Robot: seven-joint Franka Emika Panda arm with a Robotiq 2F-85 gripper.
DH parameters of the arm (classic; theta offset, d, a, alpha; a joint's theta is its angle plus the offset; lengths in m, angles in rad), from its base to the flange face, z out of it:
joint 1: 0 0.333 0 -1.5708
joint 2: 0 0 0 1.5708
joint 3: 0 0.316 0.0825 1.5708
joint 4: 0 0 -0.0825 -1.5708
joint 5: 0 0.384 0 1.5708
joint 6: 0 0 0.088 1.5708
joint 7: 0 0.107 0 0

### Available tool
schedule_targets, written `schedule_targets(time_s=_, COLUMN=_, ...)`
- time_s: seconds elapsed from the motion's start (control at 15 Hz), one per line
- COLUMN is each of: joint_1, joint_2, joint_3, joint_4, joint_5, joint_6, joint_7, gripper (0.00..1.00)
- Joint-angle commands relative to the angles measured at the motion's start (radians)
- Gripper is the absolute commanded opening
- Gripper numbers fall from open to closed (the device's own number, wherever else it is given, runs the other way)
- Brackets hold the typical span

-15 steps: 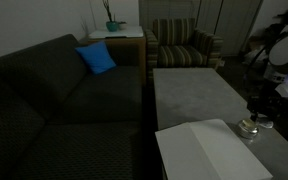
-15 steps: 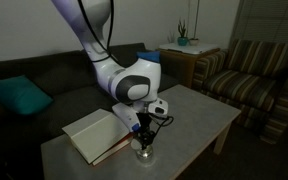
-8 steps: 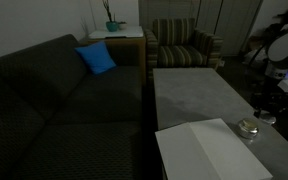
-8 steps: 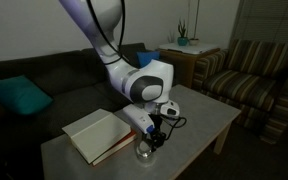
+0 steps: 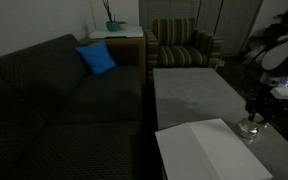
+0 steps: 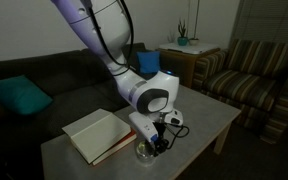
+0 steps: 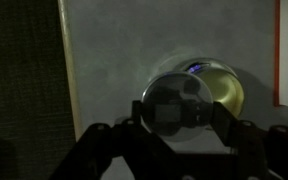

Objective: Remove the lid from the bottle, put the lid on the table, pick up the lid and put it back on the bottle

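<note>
In the wrist view my gripper (image 7: 177, 113) is shut on the lid (image 7: 172, 102), a round greyish disc held between the two dark fingers. The bottle (image 7: 224, 92) shows just behind and to the right of the lid, its round mouth yellowish, standing on the mottled grey table (image 7: 114, 60). In both exterior views the gripper (image 5: 256, 108) (image 6: 158, 136) hangs close above the small clear bottle (image 5: 249, 128) (image 6: 143, 151) near the table's edge (image 5: 194, 95) (image 6: 199, 120). The lid is too small to make out there.
A white book (image 5: 199, 150) (image 6: 94, 135) lies on the table beside the bottle. A dark sofa (image 5: 64, 100) with a blue cushion (image 5: 96, 58) runs along one side. A striped armchair (image 5: 184, 45) and a small side table with a plant (image 5: 112, 30) stand beyond.
The arm's wrist has swung sideways over the table. The gripper came down over the last second and is now close above the bottle, still shut.
</note>
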Motion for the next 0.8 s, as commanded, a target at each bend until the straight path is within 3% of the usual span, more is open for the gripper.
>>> schedule_targets(time_s=0.0, joint_1=-0.017, joint_2=-0.013, joint_3=0.012, joint_4=0.001, joint_5=0.02, joint_6=0.006, joint_7=-0.016, gripper=0.44)
schedule_targets(time_s=0.27, joint_1=-0.003, joint_2=-0.081, joint_3=0.003, joint_4=-0.061, joint_5=0.009, joint_6=0.013, joint_7=0.001, gripper=0.44)
schedule_targets(time_s=0.73, joint_1=-0.037, joint_2=-0.033, joint_3=0.084, joint_4=0.045, joint_5=0.026, joint_6=-0.1, joint_7=-0.111, gripper=0.44)
